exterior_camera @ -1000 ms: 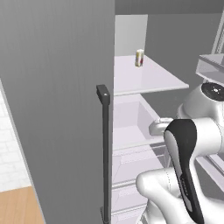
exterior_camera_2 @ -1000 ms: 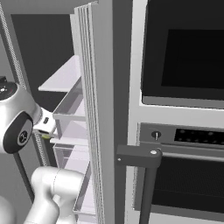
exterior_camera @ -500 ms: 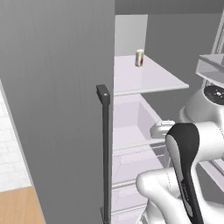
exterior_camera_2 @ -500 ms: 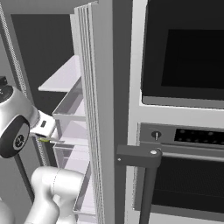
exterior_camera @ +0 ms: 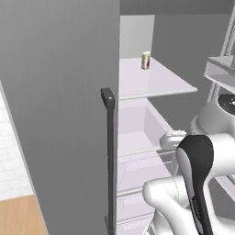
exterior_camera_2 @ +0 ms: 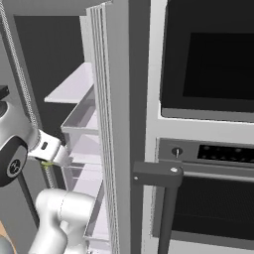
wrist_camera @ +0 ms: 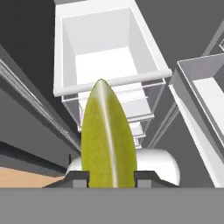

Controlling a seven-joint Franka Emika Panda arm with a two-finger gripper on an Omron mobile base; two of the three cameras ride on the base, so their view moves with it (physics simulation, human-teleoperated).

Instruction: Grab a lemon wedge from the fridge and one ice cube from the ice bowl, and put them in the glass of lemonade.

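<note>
The fridge (exterior_camera: 59,92) stands open, its grey door with a dark bar handle (exterior_camera: 109,156) on the left and white shelves to the right; a small cream-and-red can (exterior_camera: 146,60) sits far back on the upper shelf (exterior_camera: 151,82); below it an open clear drawer (exterior_camera: 137,133); the white arm rises near right; in the right base view the gripper (exterior_camera_2: 51,159) hangs in front of the drawers, a speck of yellow-green at its tip; in the hand view the jaws stand narrow, pinching the lemon wedge (wrist_camera: 107,140) between the two dark fingertips (wrist_camera: 80,177), held over the drawer (wrist_camera: 105,61). The wedge looks long and pointed, olive-yellow with a pale streak down its ridge, smooth and probably slippery. The step in hand seems to be carrying it out of the fridge; best done by keeping the grip firm, drawing back clear of the drawer rims and door edge, and avoiding sudden swings so it does not slide free.
</note>
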